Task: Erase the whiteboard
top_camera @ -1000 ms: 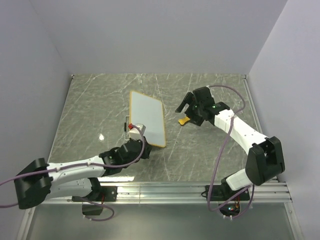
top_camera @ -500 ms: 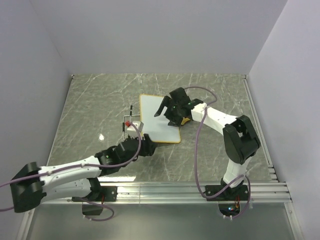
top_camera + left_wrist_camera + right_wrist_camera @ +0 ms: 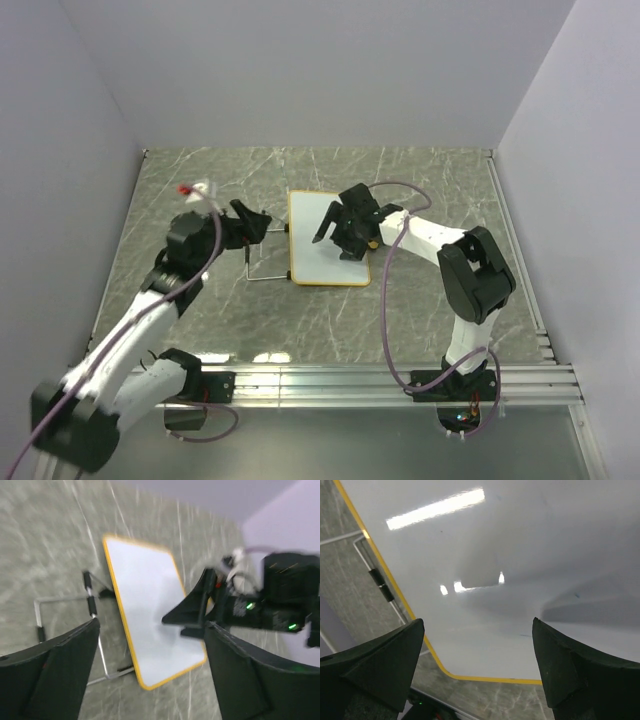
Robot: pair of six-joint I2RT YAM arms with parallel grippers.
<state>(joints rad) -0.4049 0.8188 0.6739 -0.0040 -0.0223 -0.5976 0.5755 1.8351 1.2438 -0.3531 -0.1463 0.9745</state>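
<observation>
The whiteboard (image 3: 318,246) lies flat on the marble table, a white panel in a yellow-orange frame with no writing that I can make out. Its thin wire stand (image 3: 262,274) with black feet sticks out from its left edge. My left gripper (image 3: 258,221) hovers left of the board's far left corner, open and empty; in the left wrist view the whiteboard (image 3: 145,615) lies between its spread fingers. My right gripper (image 3: 338,226) hangs open over the board's right half, nothing held. The right wrist view is filled by the whiteboard (image 3: 485,555) surface between the fingers (image 3: 375,665).
A small yellow piece (image 3: 372,243) peeks out beside the right gripper, off the board's right edge. Walls close the table at the back and on both sides. The arms' mounting rail (image 3: 330,380) runs along the near edge.
My left gripper opened and swung from the board's near left corner up to its far left. The board turned squarer on the table. My right gripper moved left over the board.
</observation>
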